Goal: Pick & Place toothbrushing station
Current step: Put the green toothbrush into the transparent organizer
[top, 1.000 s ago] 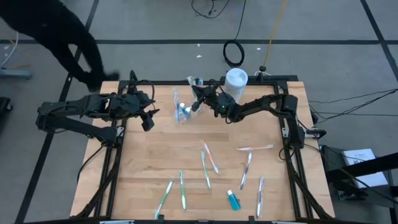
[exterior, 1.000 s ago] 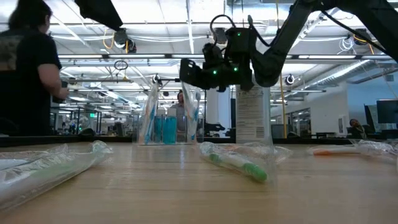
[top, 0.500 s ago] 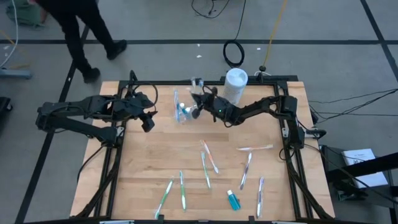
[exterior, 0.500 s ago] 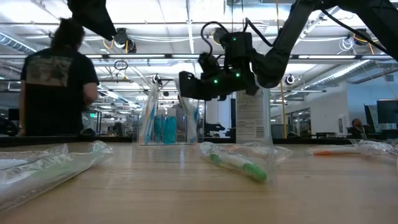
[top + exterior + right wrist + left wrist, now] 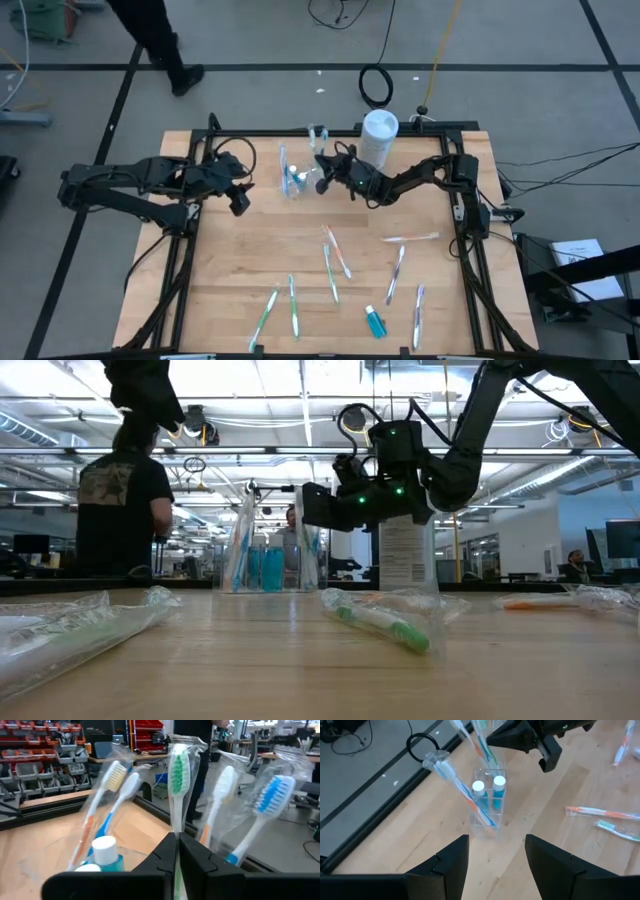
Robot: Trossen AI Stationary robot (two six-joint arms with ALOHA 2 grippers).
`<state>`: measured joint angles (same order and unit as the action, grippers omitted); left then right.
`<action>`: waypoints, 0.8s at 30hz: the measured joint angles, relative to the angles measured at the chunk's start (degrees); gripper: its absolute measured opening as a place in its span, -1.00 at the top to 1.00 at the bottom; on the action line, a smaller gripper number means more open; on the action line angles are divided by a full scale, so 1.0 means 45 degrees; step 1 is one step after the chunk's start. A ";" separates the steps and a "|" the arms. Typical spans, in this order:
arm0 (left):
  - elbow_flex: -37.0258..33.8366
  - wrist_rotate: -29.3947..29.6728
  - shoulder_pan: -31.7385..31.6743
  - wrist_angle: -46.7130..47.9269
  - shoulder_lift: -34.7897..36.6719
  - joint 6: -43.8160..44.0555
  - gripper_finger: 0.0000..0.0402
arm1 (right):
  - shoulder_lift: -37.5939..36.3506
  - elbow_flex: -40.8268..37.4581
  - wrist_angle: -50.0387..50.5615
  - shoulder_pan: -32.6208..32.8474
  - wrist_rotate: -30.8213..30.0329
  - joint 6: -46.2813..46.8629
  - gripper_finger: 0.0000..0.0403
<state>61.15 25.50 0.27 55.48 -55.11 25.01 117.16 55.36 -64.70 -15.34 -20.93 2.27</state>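
Observation:
The clear plastic cup (image 5: 293, 181) stands on the table's far middle; it holds two blue tubes (image 5: 487, 793) and several wrapped toothbrushes (image 5: 460, 790). It also shows in the low view (image 5: 262, 565). My right gripper (image 5: 322, 179) is level beside the cup's top, on its right, shut on a green-headed wrapped toothbrush (image 5: 176, 767). My left gripper (image 5: 238, 196) is open and empty, left of the cup. Several more toothbrushes (image 5: 337, 251) and a blue tube (image 5: 376, 322) lie flat on the near half. My right gripper pinches the green-headed toothbrush by its handle (image 5: 176, 827) below the head, wrapper and all, between its two fingers. The fingers come level from the table's right and lie across the handle. The brush stands nearly upright, head up, its lower part (image 5: 489, 759) going into the cup.
A tall white canister (image 5: 380, 130) stands at the far edge behind my right arm. A wrapped green toothbrush (image 5: 385, 622) lies in the low view's foreground. A person (image 5: 118, 500) walks beyond the table's far left. Bare wood lies between the cup and the loose brushes.
My right gripper, still shut on the green-headed toothbrush, has gone down a little beside the cup's top. The person behind the table has walked on.

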 joint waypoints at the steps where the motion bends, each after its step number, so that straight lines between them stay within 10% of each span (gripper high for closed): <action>1: -0.0004 -0.0001 0.0045 -0.0003 0.0000 0.0148 0.00 | -0.0066 -0.0043 -0.0023 0.0020 -0.0009 -0.0060 0.90; 15: -0.0019 0.0003 0.1668 -0.0006 -0.0328 0.1929 0.00 | -0.1587 -0.0103 0.2234 0.0560 -0.2339 -0.0788 0.40; 24: -0.0015 -0.0103 0.2705 -0.0015 -0.1297 0.3475 0.00 | -0.3975 -0.0223 0.8295 0.1144 -0.2341 -0.1310 0.26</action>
<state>61.08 25.04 12.44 55.42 -60.95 40.65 99.28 54.35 -27.37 -10.19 -31.46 -3.62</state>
